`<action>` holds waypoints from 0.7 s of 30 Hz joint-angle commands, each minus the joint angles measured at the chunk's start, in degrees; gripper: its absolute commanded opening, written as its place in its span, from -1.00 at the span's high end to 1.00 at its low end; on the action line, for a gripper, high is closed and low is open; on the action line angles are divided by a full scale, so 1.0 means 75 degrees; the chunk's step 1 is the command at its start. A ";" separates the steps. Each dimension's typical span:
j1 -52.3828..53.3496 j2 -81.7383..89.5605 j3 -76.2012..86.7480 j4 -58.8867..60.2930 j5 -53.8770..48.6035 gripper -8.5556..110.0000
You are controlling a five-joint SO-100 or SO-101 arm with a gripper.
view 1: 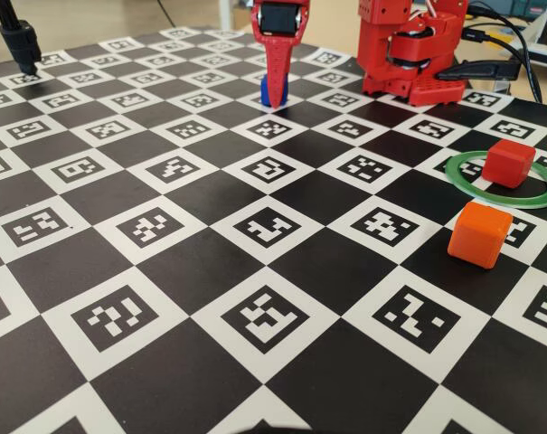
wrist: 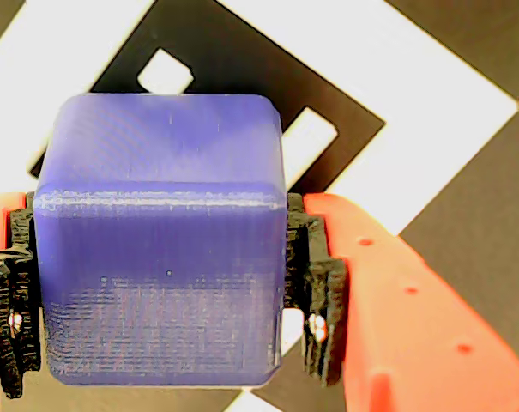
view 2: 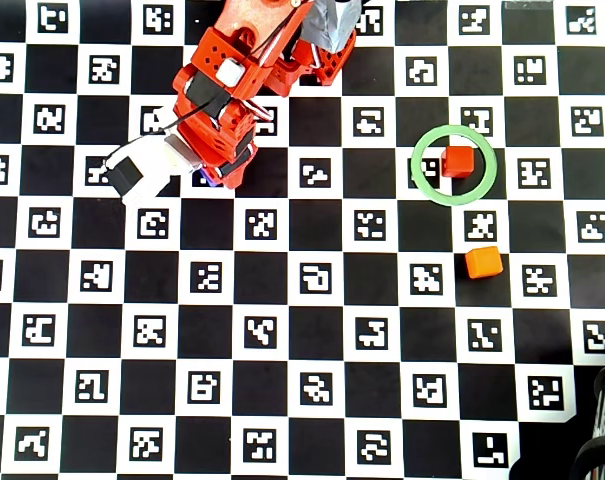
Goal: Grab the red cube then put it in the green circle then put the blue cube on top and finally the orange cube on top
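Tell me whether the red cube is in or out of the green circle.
In. The red cube sits inside the green circle in the overhead view, near its centre.

Setting: robotics lab or hobbyist workbench. Evidence: calibration board (view 1: 165, 298) of checkerboard squares bearing fiducial markers; red 3D-printed robot arm (view 1: 404, 50); cables (view 1: 517, 54); black camera-stand leg (view 1: 18, 41).

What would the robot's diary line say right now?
fingers: shut on blue cube | red cube: inside green circle | orange cube: outside, waiting
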 commanded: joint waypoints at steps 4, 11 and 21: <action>-0.0012 0.0492 -0.1031 0.0668 0.0914 0.70; -0.0422 0.0949 -0.2367 0.2520 0.1852 0.71; -0.2180 0.1453 -0.3738 0.4559 0.4559 0.72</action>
